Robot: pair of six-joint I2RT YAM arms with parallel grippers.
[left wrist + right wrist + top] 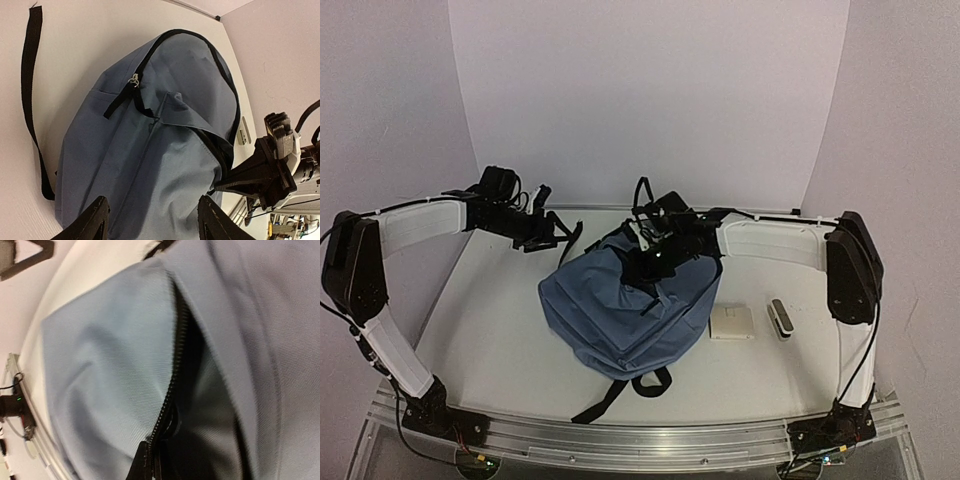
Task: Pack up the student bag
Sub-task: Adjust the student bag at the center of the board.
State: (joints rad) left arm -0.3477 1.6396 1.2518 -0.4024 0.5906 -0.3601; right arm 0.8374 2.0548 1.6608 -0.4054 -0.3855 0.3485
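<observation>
The slate-blue student bag (620, 310) lies in the middle of the table with its black straps trailing toward the near edge. Its main zipper is partly open and shows dark lining (200, 440). My right gripper (655, 264) sits on the bag's upper part and is shut on the fabric edge beside the zipper teeth (152, 462). It also shows in the left wrist view (250, 177), pinching that edge. My left gripper (548, 238) is open and empty, just off the bag's far left corner, with its fingers (95, 220) spread above the bag's front panel (150, 165).
A flat beige square item (731, 322) and a small grey and white item (779, 319) lie on the table right of the bag. A black strap (30, 75) lies loose on the table left of the bag. The metal rail (640, 440) runs along the near edge.
</observation>
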